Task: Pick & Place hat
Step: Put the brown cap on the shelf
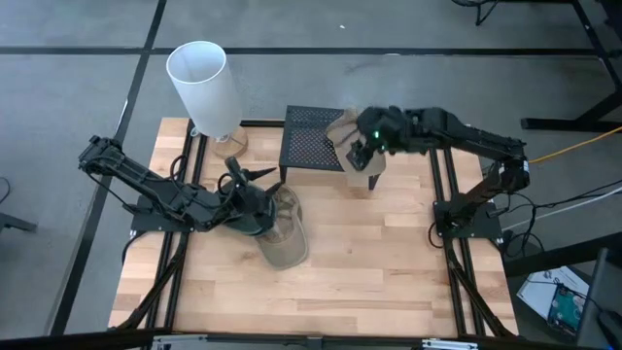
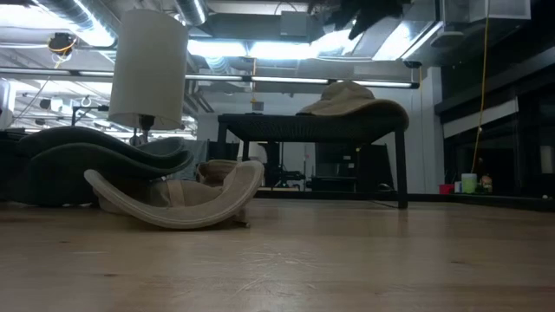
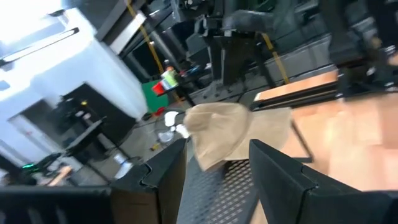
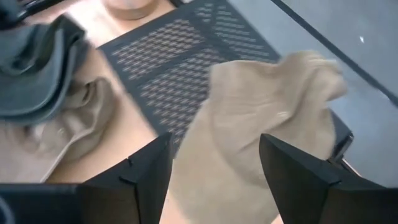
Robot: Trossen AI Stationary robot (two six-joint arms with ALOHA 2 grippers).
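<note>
Nearest the low camera, a tan hat (image 2: 186, 201) lies upturned on the worktop (image 1: 389, 262), by its middle, against a darker hat (image 2: 104, 156). Over them sits the left gripper (image 1: 255, 194), fingers (image 3: 283, 177) parted with nothing between them. A second tan hat (image 1: 352, 146) rests on the right edge of the black mesh stand (image 1: 309, 146) at the worktop's far edge, brim hanging over. Just above it, the right gripper (image 1: 362, 154) is spread, released from the hat. A white lamp (image 1: 206, 87) stands at the far left corner.
</note>
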